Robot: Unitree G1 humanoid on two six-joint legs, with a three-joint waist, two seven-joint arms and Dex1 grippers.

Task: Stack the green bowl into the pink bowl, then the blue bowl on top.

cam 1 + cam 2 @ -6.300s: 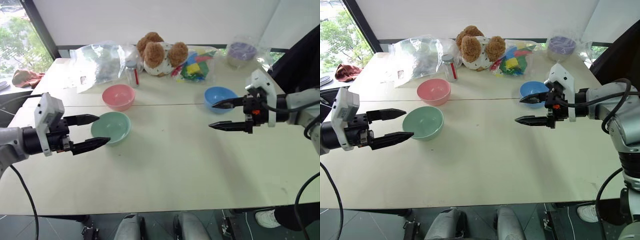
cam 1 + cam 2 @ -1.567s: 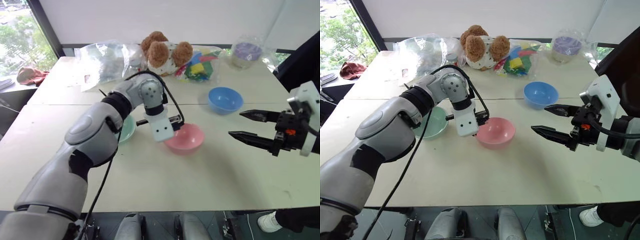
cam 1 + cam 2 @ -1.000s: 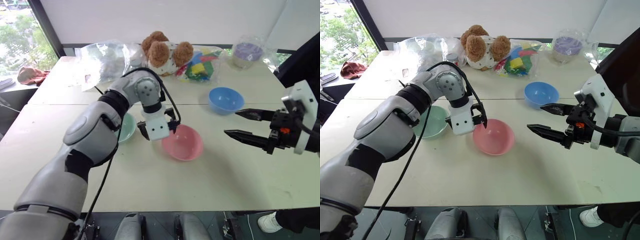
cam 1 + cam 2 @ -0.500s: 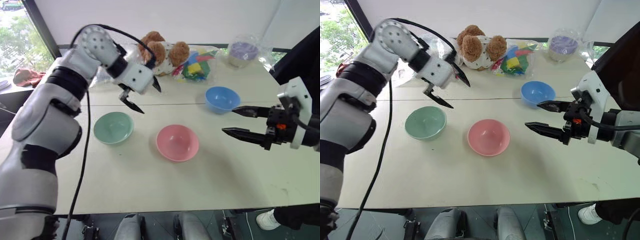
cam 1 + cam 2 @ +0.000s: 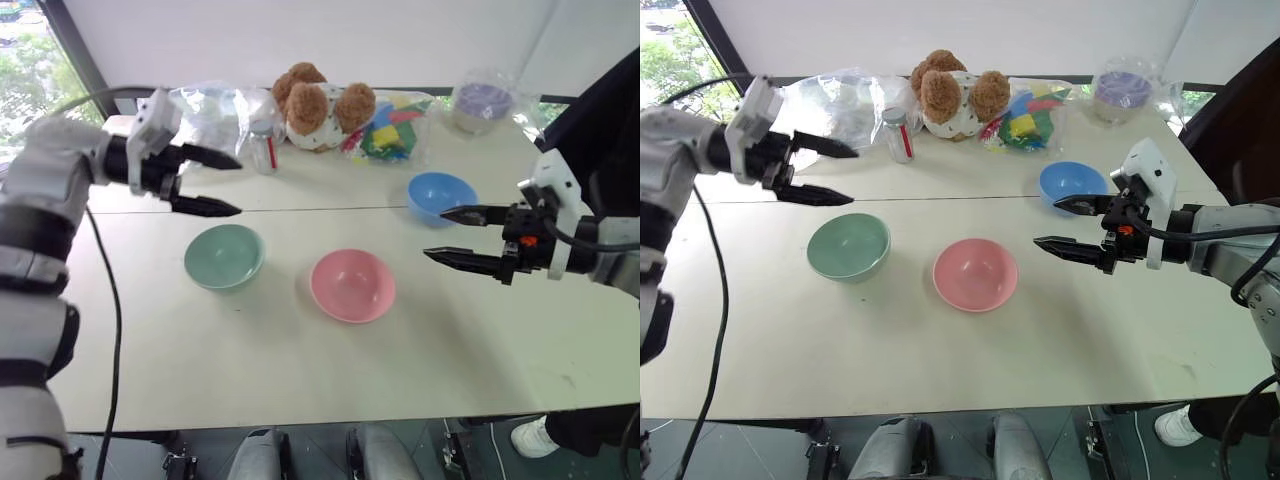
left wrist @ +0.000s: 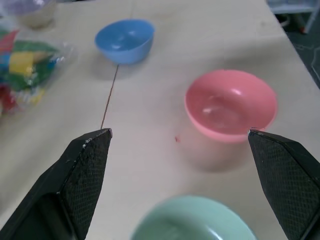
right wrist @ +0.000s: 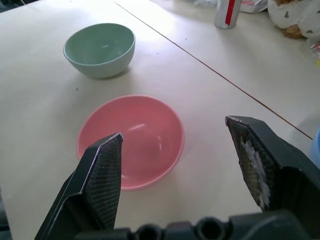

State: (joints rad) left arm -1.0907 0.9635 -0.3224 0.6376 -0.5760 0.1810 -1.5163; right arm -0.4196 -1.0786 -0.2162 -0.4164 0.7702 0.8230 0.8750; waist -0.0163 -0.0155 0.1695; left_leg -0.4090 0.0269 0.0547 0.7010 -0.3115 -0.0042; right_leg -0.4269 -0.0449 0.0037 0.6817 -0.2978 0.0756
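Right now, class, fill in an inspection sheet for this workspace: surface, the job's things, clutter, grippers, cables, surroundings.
Surface: pale table with a seam line across it.
Job's things: green bowl, pink bowl and blue bowl all stand apart, upright, empty; nothing stacked yet.
Clutter: along the far edge, a teddy bear, a small bottle, a clear plastic bag, a bag of coloured pieces, a bagged purple tub.
Grippers: left gripper open, empty, in the air beyond the green bowl; right gripper open, empty, near the blue bowl.
Cables: a black cable hangs along the left arm.
Surroundings: window with greenery at the left, white wall behind.
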